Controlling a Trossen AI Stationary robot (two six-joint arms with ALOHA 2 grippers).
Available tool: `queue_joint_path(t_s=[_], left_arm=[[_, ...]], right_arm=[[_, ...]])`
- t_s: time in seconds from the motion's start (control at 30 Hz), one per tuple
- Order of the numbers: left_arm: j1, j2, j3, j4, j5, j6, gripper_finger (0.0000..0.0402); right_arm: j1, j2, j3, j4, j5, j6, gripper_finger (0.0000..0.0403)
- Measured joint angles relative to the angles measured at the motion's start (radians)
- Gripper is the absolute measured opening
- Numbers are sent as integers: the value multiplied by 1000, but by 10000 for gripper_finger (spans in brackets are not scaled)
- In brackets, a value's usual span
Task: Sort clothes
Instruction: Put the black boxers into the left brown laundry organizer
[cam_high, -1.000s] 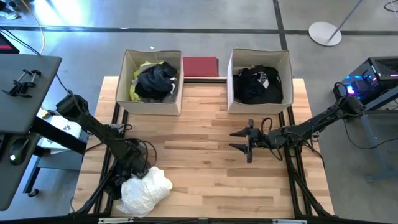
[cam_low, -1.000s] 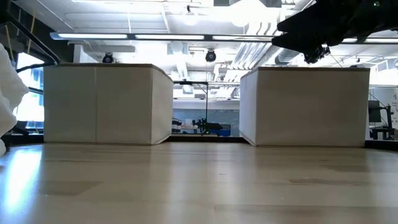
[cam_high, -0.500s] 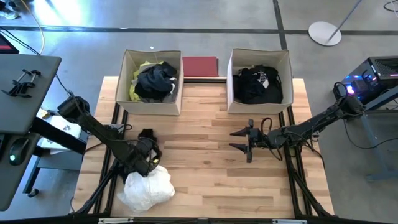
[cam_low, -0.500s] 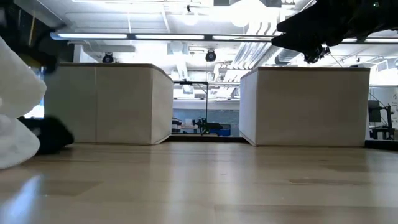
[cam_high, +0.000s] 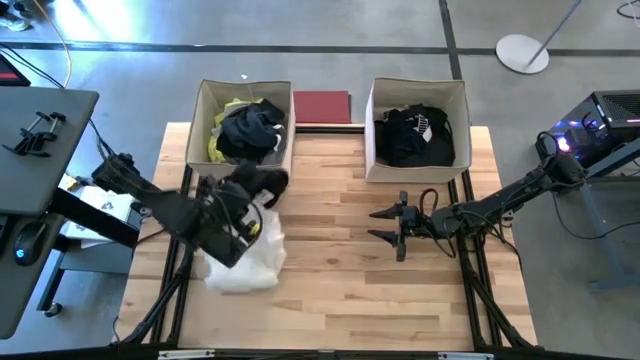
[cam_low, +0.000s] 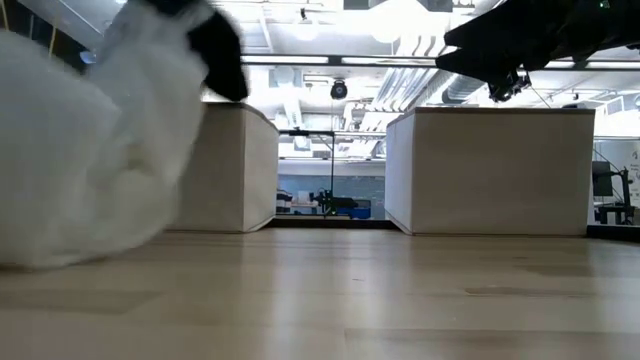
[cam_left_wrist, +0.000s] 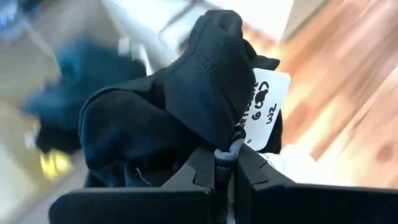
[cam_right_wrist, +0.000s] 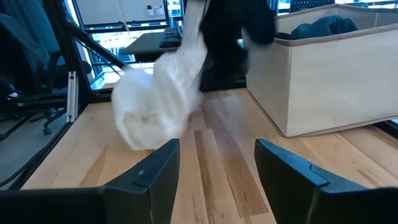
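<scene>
My left gripper (cam_high: 248, 200) is raised over the table's left half, just in front of the left beige box (cam_high: 203, 150), and is shut on a garment. A bunched black part (cam_left_wrist: 205, 93) with a white tag (cam_left_wrist: 267, 106) shows at the fingers. A white bulk (cam_high: 250, 255) hangs below them. The left box holds dark and yellow clothes (cam_high: 245, 130); the right box (cam_high: 460, 130) holds black clothes (cam_high: 412, 135). My right gripper (cam_high: 374, 225) waits open over the table's right half. My left gripper pinches the bunched black fabric and a grey cord (cam_left_wrist: 228, 155) between its two fingers, in several layers. The fingers slant down toward the far edge. The white bulk (cam_low: 90, 170) hangs slack below them, and its lower end (cam_high: 240, 278) lies on the table.
A flat dark red board (cam_high: 322, 106) lies between the two boxes at the far edge. Bare wood (cam_high: 330, 290) spreads across the table's middle and near right. The left arm's base and cables (cam_high: 185, 210) stand at the left edge.
My left gripper has risen from the near left corner and gone toward the left box, tipping from pointing down to a shallower slant. The white garment has come up with it, drawn out from a heap toward the far edge. Its black part has come into view at the top.
</scene>
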Motion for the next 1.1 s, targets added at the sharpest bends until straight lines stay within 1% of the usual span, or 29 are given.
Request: queue_joint_path(t_s=[0.07,0.13,0.17,0.27,0.33,0.4,0.5,0.63,0.73,0.8,0.9,0.97,1.03,1.1], left_arm=[[23,-4,64,6,-21,80,1],[52,-6,99,25,9,128,1],[66,-7,103,40,54,151,1],[100,-2,79,101,268,217,1],[111,-2,26,182,406,268,1],[110,-2,-49,305,504,322,1],[101,-1,-196,528,577,398,7],[85,5,-420,861,644,416,19],[80,12,-554,1053,739,385,38],[87,13,-605,1111,830,356,62],[104,8,-620,1162,979,333,104],[118,-7,-610,1173,1051,339,128],[134,-28,-585,1173,1068,369,145],[146,-60,-563,1178,1040,424,156]], right_arm=[[0,0,0,-1,0,1,197],[0,0,0,-1,0,1,197],[0,0,0,-1,0,1,197],[0,0,0,-8,0,1,197],[0,0,0,-11,-1,2,197],[0,0,0,-12,-1,2,197],[0,0,0,-17,-1,1,197],[0,0,0,-21,-1,0,197],[0,0,0,-20,-1,-1,197],[0,0,0,-19,-1,-1,197],[0,0,0,-15,-1,-1,197],[0,0,0,-15,-1,-1,197],[0,0,0,-15,-1,-2,197],[0,0,0,-15,-1,-1,197]])
